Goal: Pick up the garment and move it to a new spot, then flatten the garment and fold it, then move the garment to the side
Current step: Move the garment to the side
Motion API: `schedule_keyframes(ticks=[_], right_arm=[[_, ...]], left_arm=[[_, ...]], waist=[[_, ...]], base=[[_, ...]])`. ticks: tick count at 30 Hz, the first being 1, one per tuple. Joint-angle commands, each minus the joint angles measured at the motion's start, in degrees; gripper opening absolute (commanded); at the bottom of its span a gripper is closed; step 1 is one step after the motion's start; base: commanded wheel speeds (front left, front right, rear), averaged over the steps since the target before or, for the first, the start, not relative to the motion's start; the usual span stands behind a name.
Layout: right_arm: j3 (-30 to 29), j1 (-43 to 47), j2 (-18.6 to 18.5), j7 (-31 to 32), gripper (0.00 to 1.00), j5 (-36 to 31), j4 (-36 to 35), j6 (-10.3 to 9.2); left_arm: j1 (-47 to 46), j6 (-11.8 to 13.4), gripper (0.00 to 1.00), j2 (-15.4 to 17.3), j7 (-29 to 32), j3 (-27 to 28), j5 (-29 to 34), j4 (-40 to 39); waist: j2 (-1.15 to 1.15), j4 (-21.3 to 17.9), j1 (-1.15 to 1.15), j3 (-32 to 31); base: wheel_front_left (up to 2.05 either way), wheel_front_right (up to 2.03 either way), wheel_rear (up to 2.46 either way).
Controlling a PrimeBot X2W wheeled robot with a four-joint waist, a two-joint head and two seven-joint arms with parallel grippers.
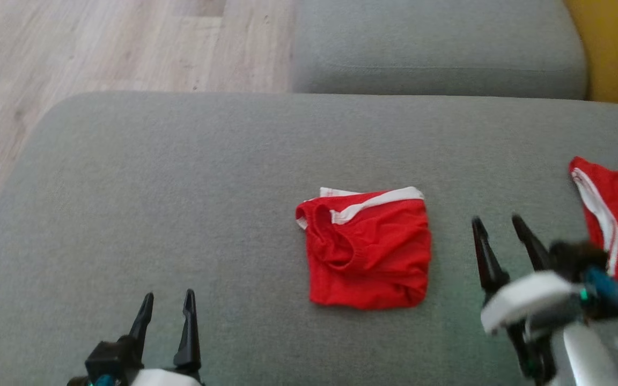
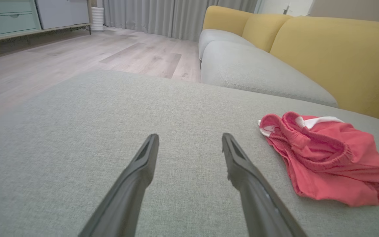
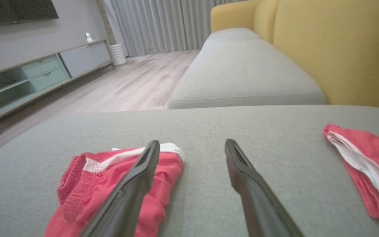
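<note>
With left gripper (image 1: 169,292) and right gripper (image 1: 495,217) both spread wide and empty either side of the folded red garment (image 1: 368,249) lying mid grey cushion (image 1: 180,187), pinch opposite edges through every layer, lift low, carry sideways, likely right toward the other red garment (image 1: 617,220), keeping the fold intact.

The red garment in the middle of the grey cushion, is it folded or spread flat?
Folded: the red garment lies as a compact, roughly square bundle, its waistband layered over the cloth beneath.
</note>
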Motion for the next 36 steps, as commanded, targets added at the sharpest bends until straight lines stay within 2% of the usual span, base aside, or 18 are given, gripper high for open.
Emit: schedule_keyframes(ticks=[1, 8, 13, 18, 19, 20, 22, 23, 30, 36], right_arm=[[1.43, -3.68, -0.31, 1.39, 1.0, -0.11, -1.2, 0.39], [0.48, -10.72, -0.31, 15.73, 1.0, -0.45, 7.33, 0.39], [-0.58, -12.82, -0.31, 21.48, 1.0, 1.24, 12.16, 0.39], [-1.08, -14.0, -0.31, 24.59, 1.0, 3.27, 16.11, 0.39], [-0.86, -14.14, -0.31, 25.06, 0.91, 4.08, 16.83, 0.39], [-0.66, -14.3, -0.31, 25.36, 0.56, 4.74, 17.44, 0.39], [-0.36, -14.71, -0.31, 25.13, 0.16, 5.89, 18.18, 0.39], [-0.27, -14.97, -0.31, 24.62, 0.0, 6.04, 18.43, 0.39], [2.03, -16.91, -0.34, 21.53, 0.0, 3.15, 17.8, 0.39], [4.13, -17.55, -3.59, 21.09, 0.0, -0.28, 13.72, 0.39]], left_arm=[[-3.78, 0.01, 1.0, 0.29, -0.64, 1.75, 0.78, -1.6], [-5.05, -0.19, 1.0, -1.41, -0.66, 1.55, 1.23, -1.29], [-5.38, -0.75, 1.0, -2.57, -0.69, 2.13, 1.5, -0.39], [-5.34, -1.52, 1.0, -3.52, -0.71, 3.07, 2.3, 0.06], [-5.31, -1.67, 1.0, -3.71, -0.71, 3.22, 2.5, 0.15], [-5.27, -1.79, 1.0, -3.9, -0.71, 3.39, 2.7, 0.24], [-5.15, -2.04, 1.0, -4.17, -0.71, 3.65, 3.07, 0.41], [-5.09, -2.22, 1.0, -4.24, -0.71, 3.72, 3.25, 0.47], [-4.97, -2.81, 1.0, -4.71, -0.71, 3.9, 4.36, 0.18], [-5.5, -3.34, 1.0, -5.33, -0.72, 3.69, 5.32, -0.39]], waist=[[0.0, 1.24, -0.01, 0.91], [0.0, 5.94, -0.01, 3.92], [0.0, 8.64, -0.01, 5.16], [0.0, 10.06, -0.01, 5.79], [0.0, 10.19, -0.01, 5.86], [0.0, 10.24, -0.01, 5.95], [0.0, 10.09, -0.01, 6.12], [0.0, 9.83, -0.01, 6.21], [0.0, 5.41, -0.01, 6.69], [0.0, -3.28, -0.01, 7.59]], base=[[0.0, 0.0, 0.0], [0.0, 0.0, 0.0], [0.0, 0.0, 0.0], [0.0, 0.0, 0.0], [0.0, 0.0, 0.0], [0.0, 0.0, 0.0], [0.0, 0.0, 0.0], [0.0, 0.0, 0.0], [0.0, 0.0, 0.0], [0.0, 0.0, 0.0]])
